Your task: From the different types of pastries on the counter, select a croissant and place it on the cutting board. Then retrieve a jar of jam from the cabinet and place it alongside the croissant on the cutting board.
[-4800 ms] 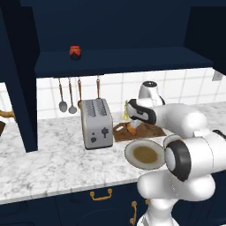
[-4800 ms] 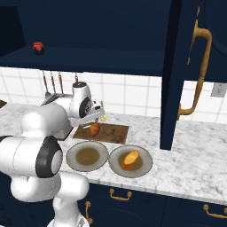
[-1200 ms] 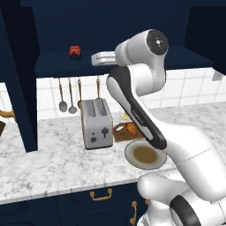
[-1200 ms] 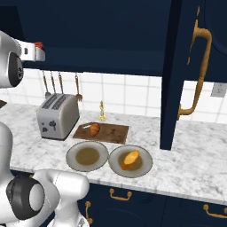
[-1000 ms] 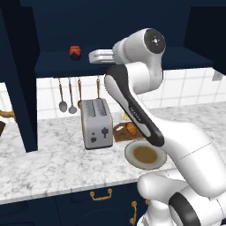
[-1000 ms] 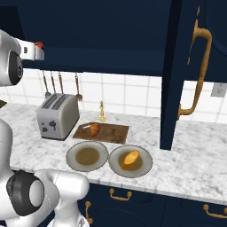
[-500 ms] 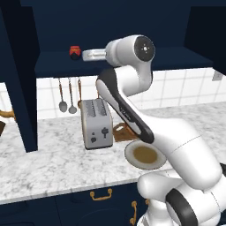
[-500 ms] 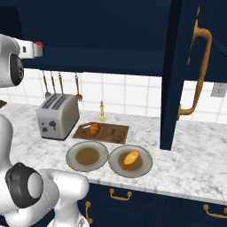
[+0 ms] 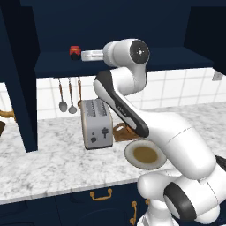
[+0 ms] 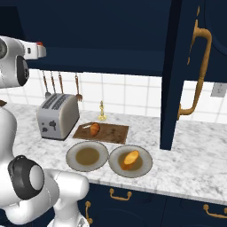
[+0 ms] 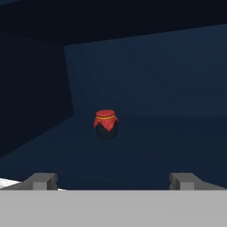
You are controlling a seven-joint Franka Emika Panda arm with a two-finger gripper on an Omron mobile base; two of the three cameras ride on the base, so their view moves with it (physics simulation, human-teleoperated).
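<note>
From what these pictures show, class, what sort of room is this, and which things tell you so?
Most likely a home kitchen, rendered: a toaster on a marble counter, utensils hanging on a tiled wall, and navy cabinets above.

glossy white rounded arm (image 9: 145, 128) segments, dark grey joint caps, grey fingertips (image 11: 43, 181).

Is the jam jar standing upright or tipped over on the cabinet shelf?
Upright: the jar of jam sits on its base on the cabinet shelf, red lid on top.
</note>
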